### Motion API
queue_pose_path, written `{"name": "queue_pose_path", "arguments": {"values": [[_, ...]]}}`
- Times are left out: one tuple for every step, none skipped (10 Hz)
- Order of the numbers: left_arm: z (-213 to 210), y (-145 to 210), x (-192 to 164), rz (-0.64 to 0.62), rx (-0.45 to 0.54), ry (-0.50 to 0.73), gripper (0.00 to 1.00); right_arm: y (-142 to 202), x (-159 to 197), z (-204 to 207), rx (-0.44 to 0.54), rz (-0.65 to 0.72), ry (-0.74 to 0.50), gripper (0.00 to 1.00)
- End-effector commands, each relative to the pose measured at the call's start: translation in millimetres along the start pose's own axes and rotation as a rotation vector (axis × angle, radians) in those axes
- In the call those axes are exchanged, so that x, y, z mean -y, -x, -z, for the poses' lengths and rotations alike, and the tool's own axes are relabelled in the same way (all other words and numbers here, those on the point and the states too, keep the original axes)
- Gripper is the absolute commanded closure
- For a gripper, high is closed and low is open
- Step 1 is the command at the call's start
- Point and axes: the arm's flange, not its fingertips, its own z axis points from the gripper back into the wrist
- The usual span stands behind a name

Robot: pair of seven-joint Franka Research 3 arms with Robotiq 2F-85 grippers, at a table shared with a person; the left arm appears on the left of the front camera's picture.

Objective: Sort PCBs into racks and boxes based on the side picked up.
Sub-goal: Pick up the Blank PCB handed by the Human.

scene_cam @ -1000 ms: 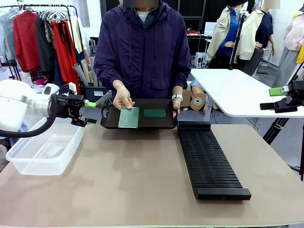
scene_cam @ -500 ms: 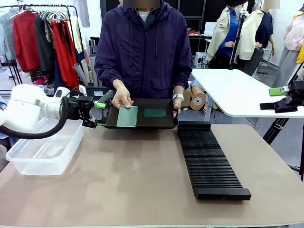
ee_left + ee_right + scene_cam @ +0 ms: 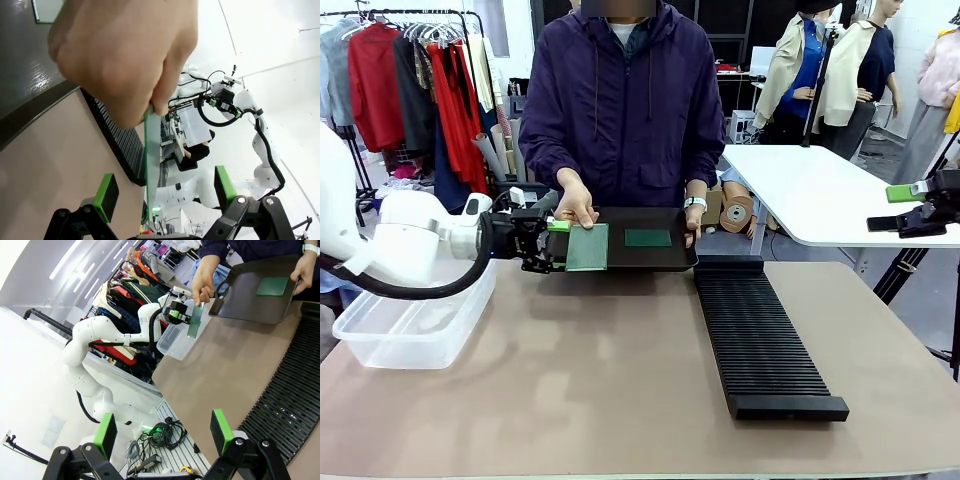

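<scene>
Front view: left gripper (image 3: pixel 556 246) gaping wide, person's hand (image 3: pixel 578 208) dangling PCB (image 3: pixel 588 247) at its fingertips; second PCB (image 3: pixel 647 238) lying in tray (image 3: pixel 620 262) beyond. Left wrist view: PCB edge sitting between spread pads, touching neither. Right wrist view: right gripper (image 3: pixel 165 432) spreading wide, holding nothing, rack (image 3: pixel 292 390) ahead.

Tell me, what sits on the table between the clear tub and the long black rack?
Nothing: the front view shows bare tabletop between the clear tub and the black rack; the person's tray hangs farther back.
</scene>
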Motion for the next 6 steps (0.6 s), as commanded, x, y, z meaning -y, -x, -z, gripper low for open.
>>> {"name": "queue_pose_path", "arguments": {"values": [[14.6,0.1,-3.0,0.036,0.021,0.003,0.00,-2.6,-2.1,0.3,0.013,0.004,-0.004,0.00],[20.5,0.3,-4.4,0.040,0.029,-0.006,0.00,-2.6,-2.1,0.3,0.013,0.004,-0.004,0.00],[22.2,0.0,-5.4,0.043,0.043,-0.005,0.00,-2.6,-2.1,0.3,0.013,0.004,-0.004,0.00],[22.8,0.1,-6.0,0.050,0.060,-0.005,0.00,-2.6,-2.1,0.3,0.013,0.004,-0.004,0.00],[23.5,0.6,-6.4,0.057,0.072,-0.002,0.00,-2.6,-2.1,0.3,0.013,0.004,-0.004,0.00],[23.4,0.9,-6.1,0.063,0.077,-0.005,0.09,-2.6,-2.1,0.3,0.013,0.004,-0.004,0.00]]}}
